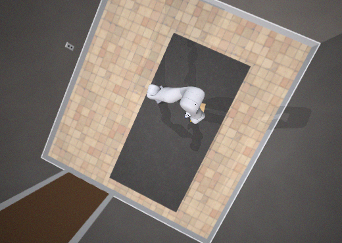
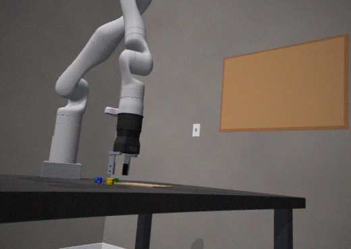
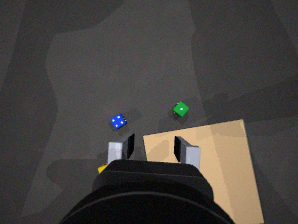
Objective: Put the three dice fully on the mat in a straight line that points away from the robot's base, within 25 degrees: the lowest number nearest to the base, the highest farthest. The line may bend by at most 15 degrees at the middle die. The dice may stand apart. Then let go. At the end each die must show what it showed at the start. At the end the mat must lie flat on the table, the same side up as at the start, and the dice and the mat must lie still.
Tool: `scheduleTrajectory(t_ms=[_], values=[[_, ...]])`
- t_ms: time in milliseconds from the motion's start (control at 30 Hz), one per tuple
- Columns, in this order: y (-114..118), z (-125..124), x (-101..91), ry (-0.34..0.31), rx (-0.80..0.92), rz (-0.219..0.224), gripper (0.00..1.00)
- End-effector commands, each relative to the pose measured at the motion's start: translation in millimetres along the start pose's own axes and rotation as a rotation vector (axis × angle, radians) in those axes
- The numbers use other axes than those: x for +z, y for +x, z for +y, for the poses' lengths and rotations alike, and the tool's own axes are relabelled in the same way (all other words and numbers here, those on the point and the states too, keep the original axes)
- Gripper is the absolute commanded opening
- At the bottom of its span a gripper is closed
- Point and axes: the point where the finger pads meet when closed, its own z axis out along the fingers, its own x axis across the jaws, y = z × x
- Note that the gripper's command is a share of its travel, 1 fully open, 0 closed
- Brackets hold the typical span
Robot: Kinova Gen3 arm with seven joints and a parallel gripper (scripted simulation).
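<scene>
None of the placing is done yet: the blue die (image 1: 185, 116) (image 2: 98, 180) (image 3: 118, 121), the green die (image 2: 116, 180) (image 3: 181, 109) and the yellow die (image 1: 191, 120) (image 2: 110, 181) (image 3: 103, 168) all lie on the dark table (image 1: 148, 151) (image 2: 152, 200) (image 3: 145, 65), off the tan mat (image 1: 202, 107) (image 2: 145, 185) (image 3: 225, 170). The mat looks flat. The gripper (image 2: 118, 174) (image 3: 154, 143) hangs above, its fingers wide apart with nothing between them. All three dice still need carrying over and lining up, lowest nearest the base (green shows a one; yellow's top is mostly hidden), then releasing without a roll
</scene>
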Motion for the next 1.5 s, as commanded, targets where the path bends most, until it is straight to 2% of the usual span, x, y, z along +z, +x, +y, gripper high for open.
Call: scheduleTrajectory(t_ms=[0, 233, 1467], values=[[25.1, -3.2, -1.7, -0.008, -0.006, 0.001, 1.0], [46.8, -8.7, -1.8, -0.008, -0.006, 0.001, 1.0], [45.4, -7.4, -1.9, -0.01, -0.001, 0.001, 1.0]])
